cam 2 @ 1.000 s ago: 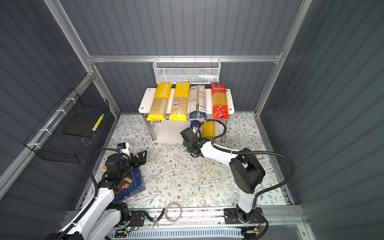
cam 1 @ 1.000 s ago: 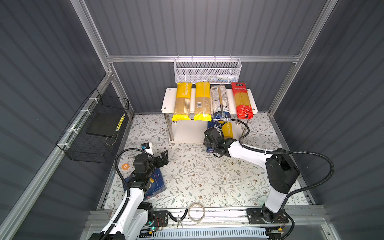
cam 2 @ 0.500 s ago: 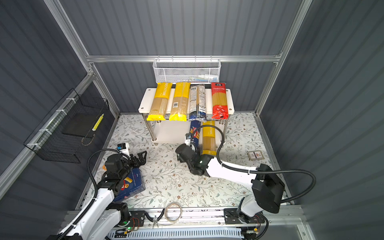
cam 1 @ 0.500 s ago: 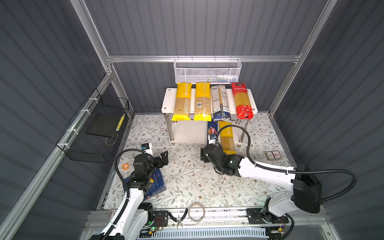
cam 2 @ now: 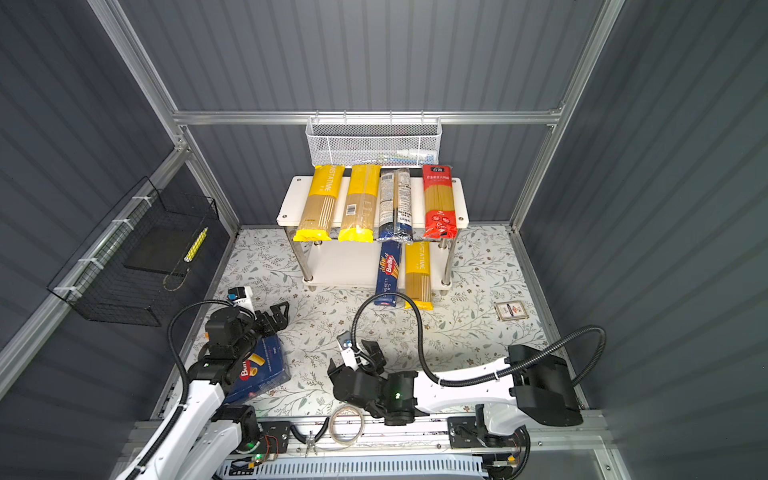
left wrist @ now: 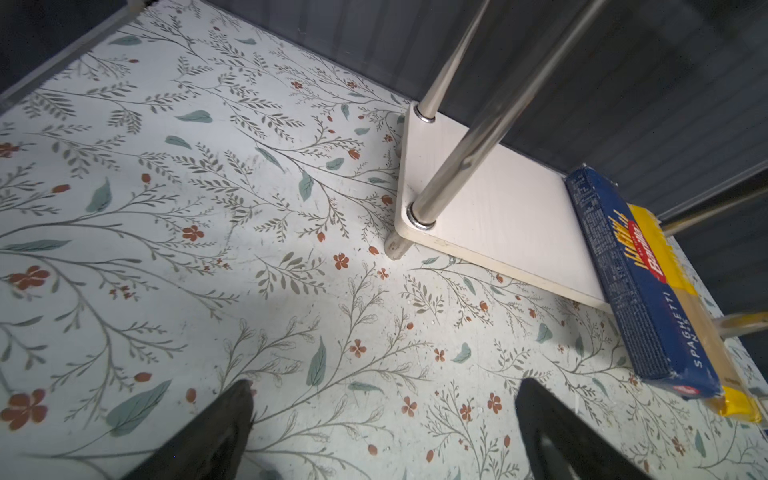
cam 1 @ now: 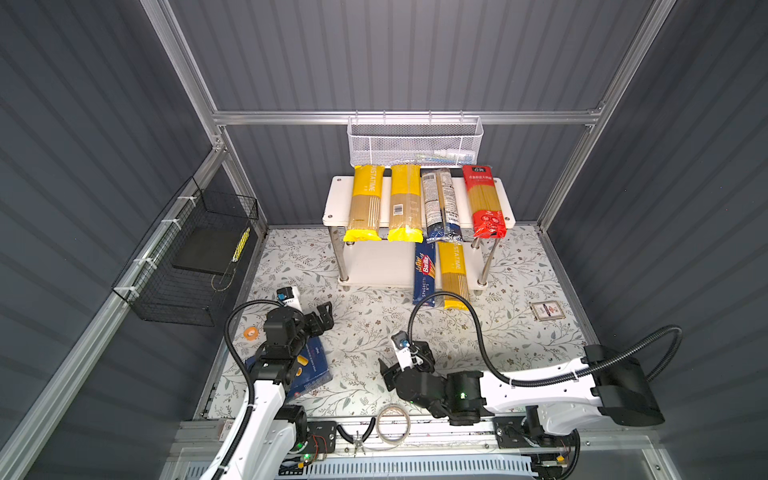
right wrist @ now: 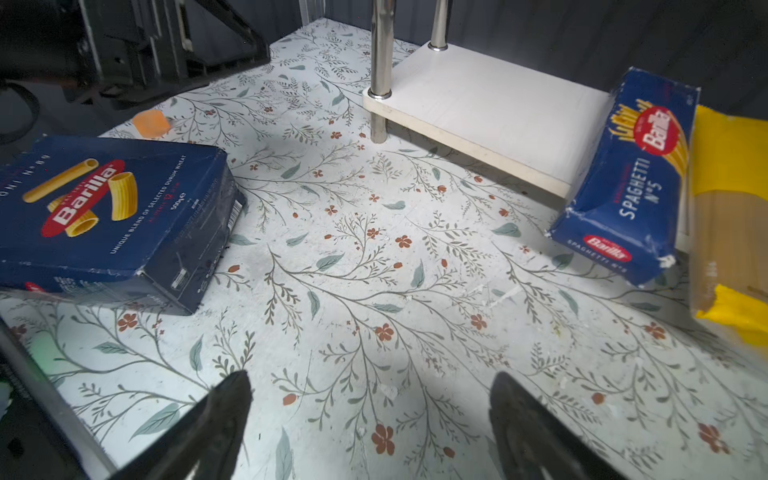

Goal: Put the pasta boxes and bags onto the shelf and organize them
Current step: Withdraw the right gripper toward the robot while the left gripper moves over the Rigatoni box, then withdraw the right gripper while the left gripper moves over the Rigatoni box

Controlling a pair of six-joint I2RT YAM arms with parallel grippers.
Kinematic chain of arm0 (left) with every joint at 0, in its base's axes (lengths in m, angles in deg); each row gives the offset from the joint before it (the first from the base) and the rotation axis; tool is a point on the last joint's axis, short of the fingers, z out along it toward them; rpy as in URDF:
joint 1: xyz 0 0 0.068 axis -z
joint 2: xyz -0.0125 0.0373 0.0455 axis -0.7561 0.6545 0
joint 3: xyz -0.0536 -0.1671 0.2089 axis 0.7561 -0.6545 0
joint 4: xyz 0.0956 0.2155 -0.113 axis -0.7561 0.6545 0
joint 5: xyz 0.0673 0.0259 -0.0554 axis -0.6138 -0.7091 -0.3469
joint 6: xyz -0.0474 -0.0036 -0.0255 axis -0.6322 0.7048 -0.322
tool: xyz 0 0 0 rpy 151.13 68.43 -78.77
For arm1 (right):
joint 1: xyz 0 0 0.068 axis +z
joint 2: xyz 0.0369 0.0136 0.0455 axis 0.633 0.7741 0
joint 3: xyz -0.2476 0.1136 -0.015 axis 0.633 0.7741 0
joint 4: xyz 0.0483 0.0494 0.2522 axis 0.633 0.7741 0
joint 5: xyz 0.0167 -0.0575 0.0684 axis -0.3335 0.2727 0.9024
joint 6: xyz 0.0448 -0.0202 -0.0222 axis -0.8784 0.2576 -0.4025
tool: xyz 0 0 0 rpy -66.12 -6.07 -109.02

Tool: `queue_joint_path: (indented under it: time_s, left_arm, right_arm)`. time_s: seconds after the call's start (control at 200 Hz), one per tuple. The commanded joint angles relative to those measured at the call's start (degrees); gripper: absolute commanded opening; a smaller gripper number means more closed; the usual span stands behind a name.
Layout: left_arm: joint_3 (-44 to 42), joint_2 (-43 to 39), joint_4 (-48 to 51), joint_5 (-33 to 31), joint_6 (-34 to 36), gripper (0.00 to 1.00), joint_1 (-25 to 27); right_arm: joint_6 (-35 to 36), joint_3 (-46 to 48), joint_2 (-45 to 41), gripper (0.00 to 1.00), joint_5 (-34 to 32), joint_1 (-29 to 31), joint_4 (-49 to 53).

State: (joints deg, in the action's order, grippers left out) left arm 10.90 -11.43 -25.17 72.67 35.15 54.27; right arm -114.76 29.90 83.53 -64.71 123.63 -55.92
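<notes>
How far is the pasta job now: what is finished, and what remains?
Done: four bags lie on the shelf top; the spaghetti box and third yellow bag sit on the lower board, overhanging its front. In hand: nothing; left gripper and right gripper are open and empty. Left: the wide Barilla box on the mat.

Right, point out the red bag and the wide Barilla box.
red bag [cam 1: 484,201]: in a top view, its clear middle.
wide Barilla box [right wrist: 124,208]: right wrist view, its top face.

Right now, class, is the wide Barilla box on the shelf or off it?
Off: the wide Barilla box lies flat on the floral mat, apart from the shelf.
</notes>
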Motion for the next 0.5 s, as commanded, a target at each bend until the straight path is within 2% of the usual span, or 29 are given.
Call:
queue_joint_path:
  time_s: [0.0,0.09,0.285,0.42,0.495]
  left_arm:
    - [3.7,-0.9,12.9,-8.0,-3.4,1.0,2.0]
    - [6.3,-0.7,17.7,-12.6,-4.9,1.0,3.4]
    - [13.3,2.3,30.3,-21.9,-7.4,0.99,5.7]
    - [11.5,1.2,32.8,-19.8,-12.1,1.0,6.7]
    - [9.9,1.7,31.8,-18.3,-15.1,0.99,8.5]
  right_arm:
    - [1.7,5.0,-3.1,0.95,2.1,-0.1,-6.9]
    - [0.9,9.1,-6.5,0.99,3.9,0.0,-7.7]
    - [-3.7,23.6,-17.6,0.99,8.8,0.0,-17.7]
    - [-6.0,24.7,-22.6,0.99,8.8,-0.2,-9.9]
    - [-6.6,26.0,-24.4,0.99,8.4,-0.2,-9.3]
